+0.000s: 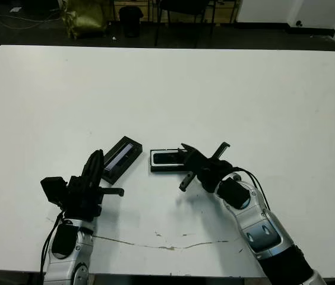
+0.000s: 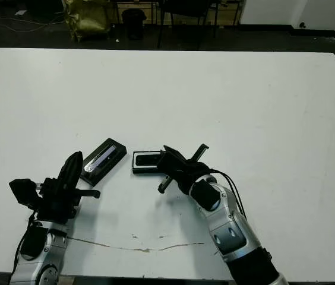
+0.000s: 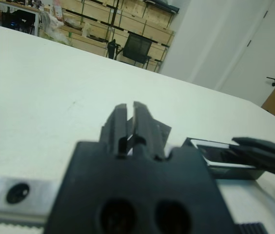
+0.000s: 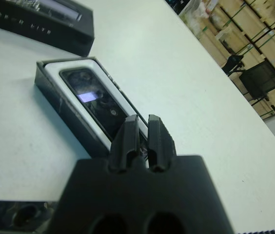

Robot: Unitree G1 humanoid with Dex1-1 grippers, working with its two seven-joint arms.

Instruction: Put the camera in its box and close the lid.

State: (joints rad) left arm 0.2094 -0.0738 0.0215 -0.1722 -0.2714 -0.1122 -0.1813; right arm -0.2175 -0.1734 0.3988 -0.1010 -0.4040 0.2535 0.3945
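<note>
The box lies near the middle of the table, black outside with a white lining. The camera, a slim black bar, lies inside it. The lid, black with a pale strip, rests flat on the table just left of the box, apart from it and angled. My right gripper is shut with nothing in it, its tips over the right end of the box. My left gripper is shut too and empty, its tips close to the lid's near left end.
A thin crack-like mark runs across the table near its front edge. Beyond the far edge stand a chair and a yellow-green bag on a dark floor.
</note>
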